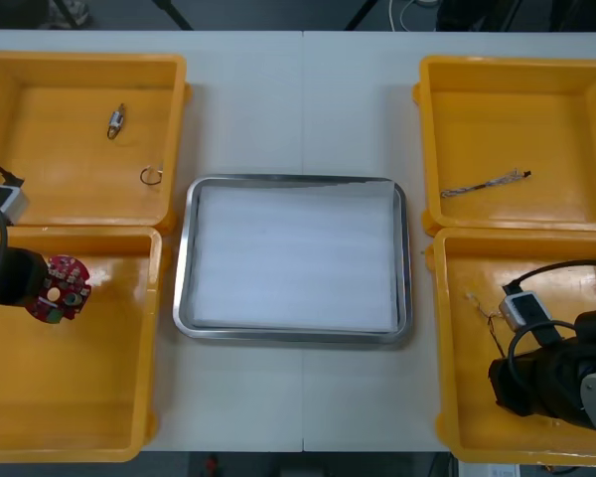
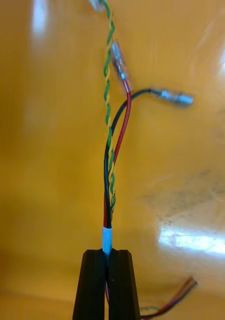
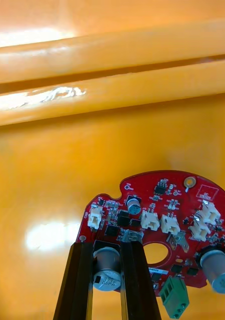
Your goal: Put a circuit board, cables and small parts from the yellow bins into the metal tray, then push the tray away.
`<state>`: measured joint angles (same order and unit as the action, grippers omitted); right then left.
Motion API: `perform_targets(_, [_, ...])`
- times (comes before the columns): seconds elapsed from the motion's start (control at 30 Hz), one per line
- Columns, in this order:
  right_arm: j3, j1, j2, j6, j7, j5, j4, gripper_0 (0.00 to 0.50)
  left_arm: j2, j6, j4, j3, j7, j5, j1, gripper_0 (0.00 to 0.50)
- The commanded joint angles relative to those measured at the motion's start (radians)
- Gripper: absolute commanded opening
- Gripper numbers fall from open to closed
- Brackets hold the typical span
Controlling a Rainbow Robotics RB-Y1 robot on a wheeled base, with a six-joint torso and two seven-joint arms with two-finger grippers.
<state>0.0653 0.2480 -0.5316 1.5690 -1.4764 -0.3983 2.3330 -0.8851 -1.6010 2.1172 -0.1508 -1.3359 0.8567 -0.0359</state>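
Note:
My left gripper (image 3: 107,248) is shut on the edge of a round red circuit board (image 3: 162,220), its fingers astride a silver capacitor. In the front view the circuit board (image 1: 62,289) hangs over the near-left yellow bin (image 1: 99,397), close to its far wall. My right gripper (image 2: 107,256) is shut on the white sleeve of a cable bundle (image 2: 110,150) of red, black and twisted green-yellow wires, above the floor of the near-right yellow bin (image 1: 472,402). The metal tray (image 1: 184,260), white inside, lies between the bins with nothing in it.
The far-left yellow bin (image 1: 50,159) holds two small metal parts (image 1: 116,120) (image 1: 151,176). A thin twisted cable (image 1: 485,184) lies in the far-right yellow bin (image 1: 566,129). More wire ends (image 2: 180,292) lie on the bin floor beside my right fingers.

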Motion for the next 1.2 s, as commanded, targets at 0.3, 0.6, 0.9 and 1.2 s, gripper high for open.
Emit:
perform_targets(0.3, [-0.183, -0.138, -0.016, 0.351, 0.007, -0.134, 0.236, 0.0, 0.008, -0.304, 0.178, -0.064, 0.247, 0.079, -0.133, 0.0])
perform_targets(0.6, [-0.277, -0.242, -0.073, 0.351, 0.005, -0.277, 0.285, 0.0, 0.008, -0.319, 0.201, 0.105, 0.37, 0.085, -0.283, 0.0])
perform_targets(0.9, [-0.268, -0.273, -0.173, 0.351, -0.001, -0.352, 0.285, 0.0, 0.048, -0.319, 0.21, 0.289, 0.488, 0.104, -0.438, 0.0])
perform_targets(1.2, [-0.185, -0.331, -0.252, 0.351, 0.01, -0.353, 0.285, 0.0, 0.104, -0.264, 0.21, 0.438, 0.512, 0.071, -0.521, 0.0])
